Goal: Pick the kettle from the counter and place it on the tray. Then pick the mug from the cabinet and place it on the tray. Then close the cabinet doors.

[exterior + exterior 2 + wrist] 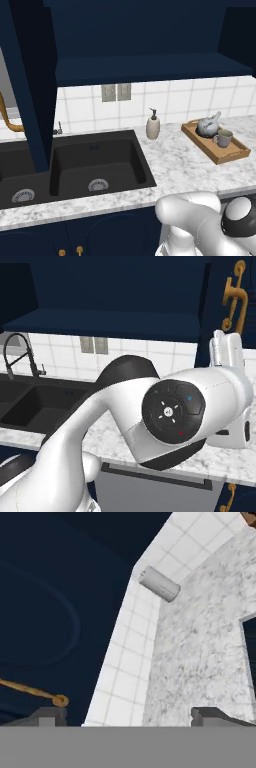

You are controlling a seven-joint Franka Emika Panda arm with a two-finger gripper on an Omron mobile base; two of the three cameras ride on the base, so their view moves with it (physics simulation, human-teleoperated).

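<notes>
- In the left base view, locate the tray [223, 152] at the right of the frame on the counter [175, 167]. The kettle [207, 127] sits at the tray's far end and the mug [223, 138] stands just beside it, nearer you.
- The same view shows the soap bottle [153, 125] upright between the tray and the black sink [75, 167], well apart from both, with bare marble in front of it.
- Above, the cabinet [145, 65] is open across the top of the frame. One cabinet door [32, 80] hangs edge-on at the left, over the sink.
- In the right base view, note the brass handle [234, 298] on the other door at the upper right, which the left base view does not give you. The arm covers the centre of the frame.
- In the hand view, the gripper [132, 714] has its fingertips [212, 716] spread wide with nothing between them. A navy door panel with a brass handle end [59, 700] lies at the left, and tiled wall and marble at the right.
</notes>
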